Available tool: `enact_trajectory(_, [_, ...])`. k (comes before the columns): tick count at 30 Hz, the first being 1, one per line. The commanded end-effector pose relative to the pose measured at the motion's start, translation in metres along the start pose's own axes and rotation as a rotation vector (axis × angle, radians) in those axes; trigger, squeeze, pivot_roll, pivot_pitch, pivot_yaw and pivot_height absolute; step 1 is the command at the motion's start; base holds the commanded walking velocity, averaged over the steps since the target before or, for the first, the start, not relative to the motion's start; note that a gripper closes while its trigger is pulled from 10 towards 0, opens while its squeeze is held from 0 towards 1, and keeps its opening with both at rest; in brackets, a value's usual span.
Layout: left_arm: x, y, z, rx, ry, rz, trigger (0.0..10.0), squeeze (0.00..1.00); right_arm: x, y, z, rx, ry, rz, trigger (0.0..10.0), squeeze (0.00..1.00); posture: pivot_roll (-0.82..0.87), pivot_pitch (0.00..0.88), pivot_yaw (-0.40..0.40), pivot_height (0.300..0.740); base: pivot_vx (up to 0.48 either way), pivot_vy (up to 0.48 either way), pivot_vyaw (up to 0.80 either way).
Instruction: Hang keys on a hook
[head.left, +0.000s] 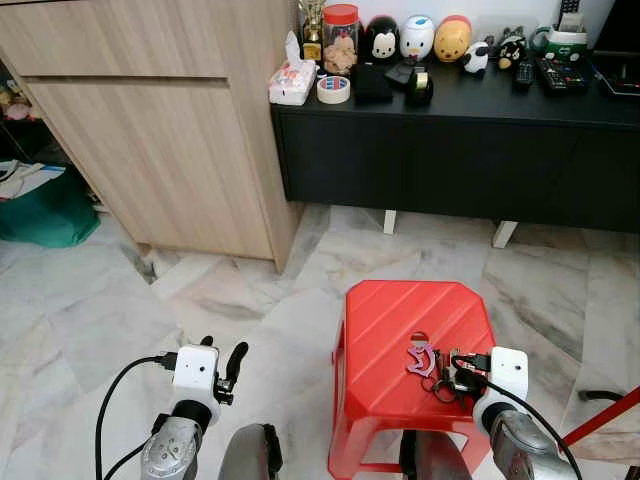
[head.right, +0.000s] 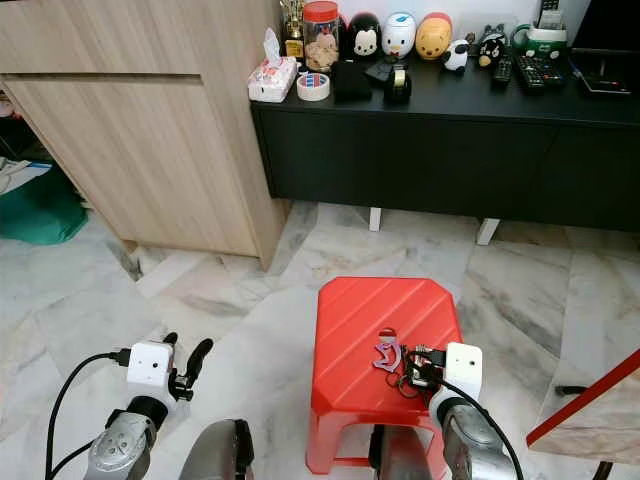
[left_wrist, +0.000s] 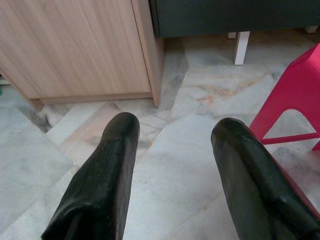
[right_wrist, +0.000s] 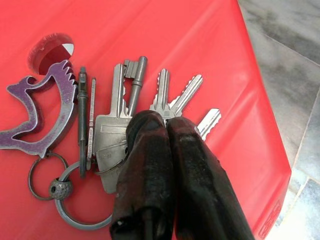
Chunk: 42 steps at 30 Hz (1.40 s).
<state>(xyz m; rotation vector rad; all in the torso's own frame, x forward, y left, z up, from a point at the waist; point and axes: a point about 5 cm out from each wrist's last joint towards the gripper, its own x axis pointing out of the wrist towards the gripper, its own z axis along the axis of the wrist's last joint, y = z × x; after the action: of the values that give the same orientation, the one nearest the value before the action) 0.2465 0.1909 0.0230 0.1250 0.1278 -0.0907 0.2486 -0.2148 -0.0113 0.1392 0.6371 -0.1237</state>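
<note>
1. While no writing can be read on anything near the red stool, the left tool hangs well to the left of it over bare marble floor, its two black fingers spread wide and holding nothing.
2. Left of the stool and beyond it stands a wooden cabinet, with open floor between the two.
3. On the stool's seat, toward its near right side, lies one bunch of keys: about five silver keys fanned out, a purple bird-shaped tag, and rings with a bead.
4. Just beside the tag there is one round hole in the seat.
5. Over the keys, the right tool has its fingers pressed together; I cannot tell whether they pinch a key.
6. Behind the stool runs a black worktop.
</note>
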Motion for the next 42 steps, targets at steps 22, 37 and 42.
enact_trajectory(22, [-0.002, 0.001, -0.006, 0.003, 0.022, 0.012, 10.0, 0.00, -0.016, 0.011, 0.041, -0.001, -0.415, -0.098, 0.0, 0.00, 0.03, 0.090, 0.043, 0.599, 0.000, 0.000, 0.00])
enact_trajectory(37, [-0.001, 0.000, -0.007, -0.004, 0.023, 0.022, 10.0, 0.00, -0.012, 0.036, 0.047, -0.042, -0.414, 0.052, 10.0, 0.00, 0.03, 0.077, 0.034, 0.599, 0.000, 0.000, 0.00])
enact_trajectory(42, [-0.001, 0.000, -0.008, -0.005, 0.024, 0.024, 10.0, 0.00, -0.010, 0.041, 0.038, 0.003, -0.358, 0.108, 10.0, 0.00, 0.03, 0.075, 0.033, 0.634, 0.000, 0.000, 0.00])
